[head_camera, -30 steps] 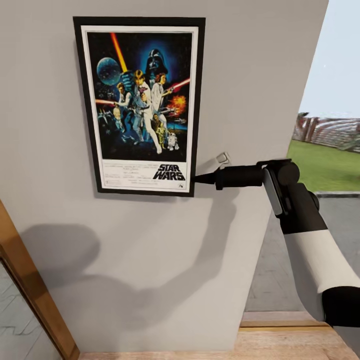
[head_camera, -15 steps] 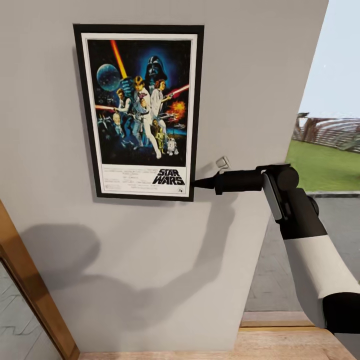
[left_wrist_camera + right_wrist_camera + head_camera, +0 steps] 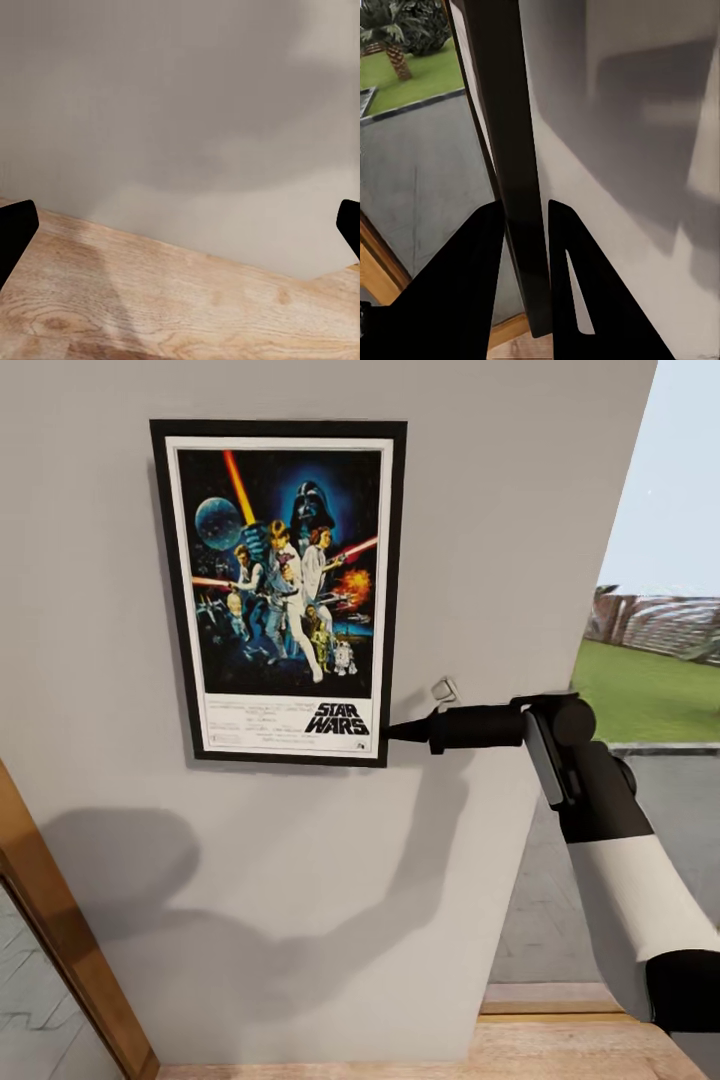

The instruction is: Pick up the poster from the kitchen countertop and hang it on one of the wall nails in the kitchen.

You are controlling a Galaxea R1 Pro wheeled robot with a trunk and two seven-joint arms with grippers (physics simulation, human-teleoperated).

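The Star Wars poster (image 3: 285,585) stands upright, a little in front of the grey wall (image 3: 300,880), black frame and white border in full sight. My right gripper (image 3: 388,733) reaches in from the right and is shut on the poster's lower right corner. In the right wrist view the dark frame edge (image 3: 510,150) runs between the two black fingers (image 3: 472,285). A small grey part of my right gripper sticks out just right of the poster, above my right arm. My left gripper (image 3: 180,225) is open, facing the wall's foot and the wood floor (image 3: 150,307), with nothing in it.
The wall ends at the right, where an opening shows grass (image 3: 650,690) and pavement outside. A wooden door frame (image 3: 60,930) slants up at the lower left. Light wood floor (image 3: 560,1050) lies below the wall.
The poster has slid a little down in front of the wall, and my right gripper has sunk with it. The view has stayed put.
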